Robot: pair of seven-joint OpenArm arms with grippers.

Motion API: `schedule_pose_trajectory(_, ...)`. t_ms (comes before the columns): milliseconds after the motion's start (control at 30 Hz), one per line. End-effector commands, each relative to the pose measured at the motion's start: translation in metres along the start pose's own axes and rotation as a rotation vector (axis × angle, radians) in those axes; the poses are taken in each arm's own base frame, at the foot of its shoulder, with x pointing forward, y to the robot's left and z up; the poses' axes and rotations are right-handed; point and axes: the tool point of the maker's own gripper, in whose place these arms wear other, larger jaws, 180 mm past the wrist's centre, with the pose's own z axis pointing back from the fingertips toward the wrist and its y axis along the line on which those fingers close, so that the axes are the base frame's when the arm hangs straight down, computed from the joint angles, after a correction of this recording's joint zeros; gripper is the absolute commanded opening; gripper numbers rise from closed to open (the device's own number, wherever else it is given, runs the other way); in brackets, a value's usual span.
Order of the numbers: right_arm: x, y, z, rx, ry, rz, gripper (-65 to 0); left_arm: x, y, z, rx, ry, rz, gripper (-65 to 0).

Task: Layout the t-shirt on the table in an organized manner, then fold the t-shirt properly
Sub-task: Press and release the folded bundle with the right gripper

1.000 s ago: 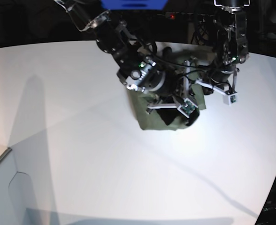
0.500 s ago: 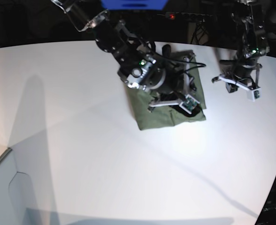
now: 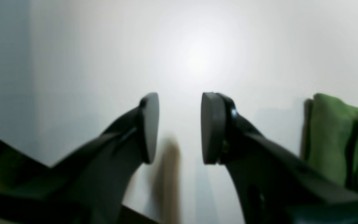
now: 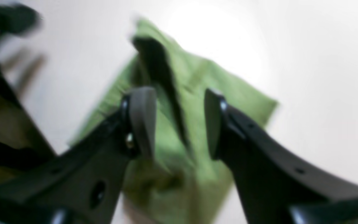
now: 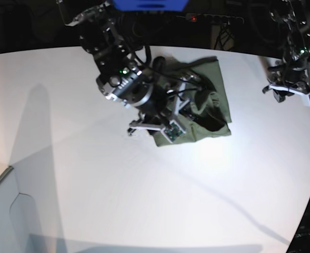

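In your left wrist view, the left gripper (image 3: 180,127) has its jaws parted with only bare white tabletop (image 3: 104,62) between the pads; it holds nothing. The olive-green t-shirt (image 3: 331,137) shows only as a folded edge at the far right of this picture, well apart from the jaws.

In your right wrist view, the right gripper (image 4: 180,123) also stands with its jaws apart, and no cloth is pinched between them. The picture is blurred, but you can see the t-shirt (image 4: 197,90) lying on the tabletop (image 4: 306,46) beneath the jaws as a compact green shape with straight edges and a dark crease or shadow running along it. The pads do not touch the cloth.

In your base view, the t-shirt (image 5: 218,100) sits on the tabletop (image 5: 91,174) towards the far middle, gathered into a rough rectangle. Its near and right edges look fairly straight, but the top surface is rumpled, with a raised bunch and a dark hollow near the middle. The right gripper (image 5: 149,125) hangs at the near left edge of the cloth; the left gripper (image 5: 292,95) is off to the right over bare tabletop.

My reading: the layout and most folds look done, and both grippers are free. What is left is flattening or tidying that rumpled top layer, if you want a clean finish.
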Motion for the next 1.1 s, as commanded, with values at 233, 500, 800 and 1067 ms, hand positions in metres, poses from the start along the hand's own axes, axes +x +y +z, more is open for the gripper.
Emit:
schedule_pose_trajectory(233,-0.018,0.009,0.008,0.008,0.007,-0.064,-37.1,0.016,0.0,0.001,-0.005,-0.047,-0.008,-42.6)
schedule_pose_trajectory(500,-0.046,0.105,-0.01,0.249,0.103,0.045,-36.9,0.023,-0.002,-0.001,-0.009,-0.062,-0.009,-42.6)
schedule_pose_trajectory(800,-0.045,0.151,-0.007,0.377,0.101,0.194,-36.9,0.023,0.001,0.001,-0.004,-0.061,-0.017,-42.5)
schedule_pose_trajectory(1067,-0.019,0.111,0.013,0.293,0.011,0.222,-36.9,0.049,0.018,0.014,0.044,-0.14,0.019,-42.4)
